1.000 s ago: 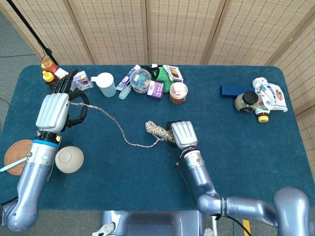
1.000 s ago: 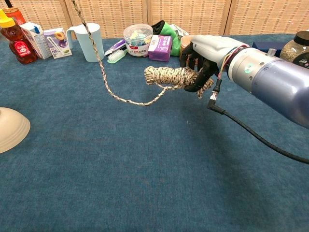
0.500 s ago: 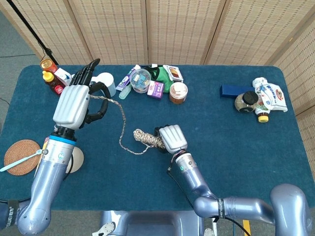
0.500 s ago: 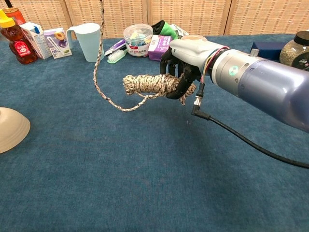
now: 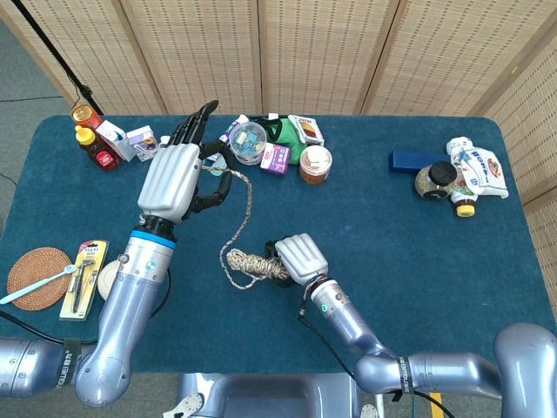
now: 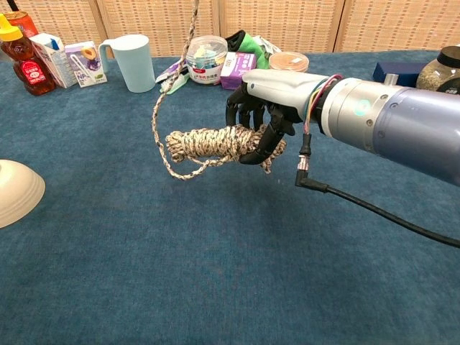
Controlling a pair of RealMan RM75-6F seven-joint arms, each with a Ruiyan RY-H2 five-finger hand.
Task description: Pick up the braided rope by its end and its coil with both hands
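The braided rope has a wound coil [image 5: 253, 264] [image 6: 208, 144] of beige and dark strands. My right hand [image 5: 296, 259] [image 6: 264, 118] grips that coil and holds it above the blue table. From the coil a loose strand [image 5: 241, 218] [image 6: 164, 108] loops down and then rises to my left hand [image 5: 178, 177], which holds the rope's end high over the table's left half, with its other fingers stretched out. The left hand lies outside the chest view; only the strand running up to it shows there.
A clutter of small goods lines the table's far edge: sauce bottles [image 6: 20, 57], cartons [image 6: 79, 61], a pale blue mug [image 6: 133, 61], a plastic tub [image 5: 251, 139]. A bowl [image 6: 14, 190], a coaster [image 5: 39, 274] and a yellow pack [image 5: 83, 279] lie at the left. Jars [image 5: 435, 181] stand far right.
Both hands have moved: the left hand carried the rope end rightwards, and the right hand brought the coil left and nearer. The hanging strand has shortened into a tighter loop.
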